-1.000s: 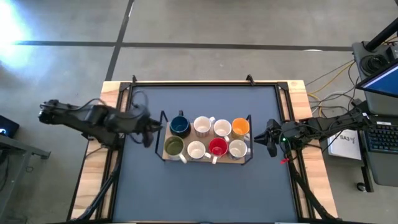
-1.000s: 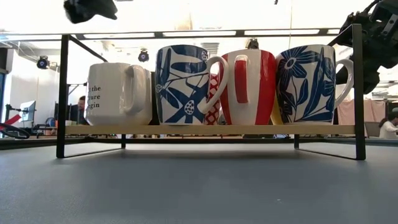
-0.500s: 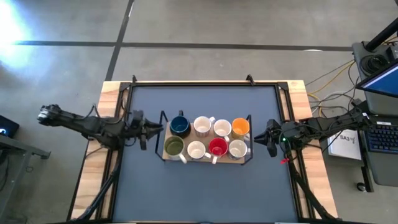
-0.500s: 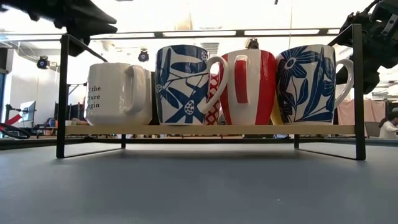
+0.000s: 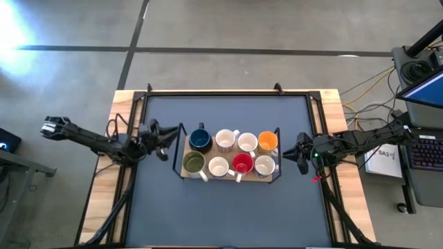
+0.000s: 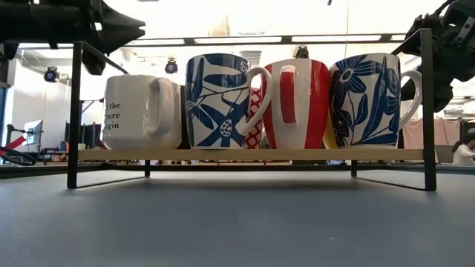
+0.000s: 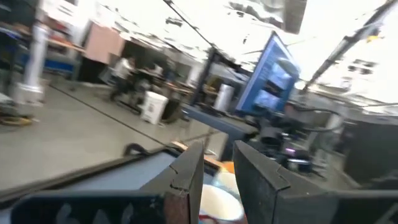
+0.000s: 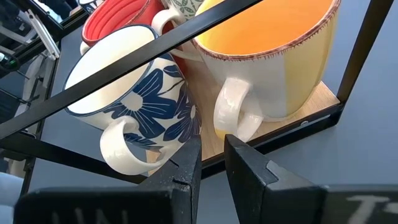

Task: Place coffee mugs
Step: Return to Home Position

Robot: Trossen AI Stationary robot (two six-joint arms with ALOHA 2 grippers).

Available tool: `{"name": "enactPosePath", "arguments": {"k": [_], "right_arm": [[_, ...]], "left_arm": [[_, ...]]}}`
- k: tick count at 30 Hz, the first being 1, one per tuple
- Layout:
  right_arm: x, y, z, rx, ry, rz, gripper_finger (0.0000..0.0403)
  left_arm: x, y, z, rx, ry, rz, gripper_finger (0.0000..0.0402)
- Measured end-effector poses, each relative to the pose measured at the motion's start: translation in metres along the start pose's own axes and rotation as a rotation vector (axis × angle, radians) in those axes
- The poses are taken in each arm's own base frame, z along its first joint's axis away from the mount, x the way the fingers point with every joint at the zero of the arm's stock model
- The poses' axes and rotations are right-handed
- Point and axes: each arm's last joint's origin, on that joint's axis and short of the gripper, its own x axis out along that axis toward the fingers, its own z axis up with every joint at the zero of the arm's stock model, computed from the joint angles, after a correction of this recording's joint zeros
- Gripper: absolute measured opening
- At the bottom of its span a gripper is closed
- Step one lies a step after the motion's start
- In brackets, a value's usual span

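Eight coffee mugs [image 5: 230,153] sat in 2 rows of 4 on the shelf [image 6: 252,155], mid-frame on the desk [image 5: 228,207]. Just left of it hung the left end effector [image 5: 165,142], just right the right end effector [image 5: 289,155] — both w/ fingers narrowly apart, nothing held.

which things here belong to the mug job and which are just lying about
Job: eight coffee mugs, including orange mug, red mug, dark blue mug; the shelf holding them; left gripper and right gripper, empty, either side of it.
Lying about: blue screen, keyboard, cables on the floor.
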Motion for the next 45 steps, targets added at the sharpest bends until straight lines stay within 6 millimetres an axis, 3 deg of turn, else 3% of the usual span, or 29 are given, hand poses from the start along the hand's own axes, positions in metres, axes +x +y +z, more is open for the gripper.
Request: {"name": "enactPosePath", "arguments": {"k": [13, 34, 45], "right_arm": [[0.000, 0.000, 0.000, 0.000, 0.000, 0.000, 0.0059], [0.000, 0.000, 0.000, 0.000, 0.000, 0.000, 0.0059], [0.000, 0.000, 0.000, 0.000, 0.000, 0.000, 0.0059]], "left_arm": [[-0.012, 0.027, -0.023, 0.002, -0.051, 0.097, 0.0071], [-0.013, 0.027, -0.023, 0.000, -0.032, 0.074, 0.0071], [-0.028, 0.033, 0.000, -0.085, -0.146, 0.050, 0.0071]]}}
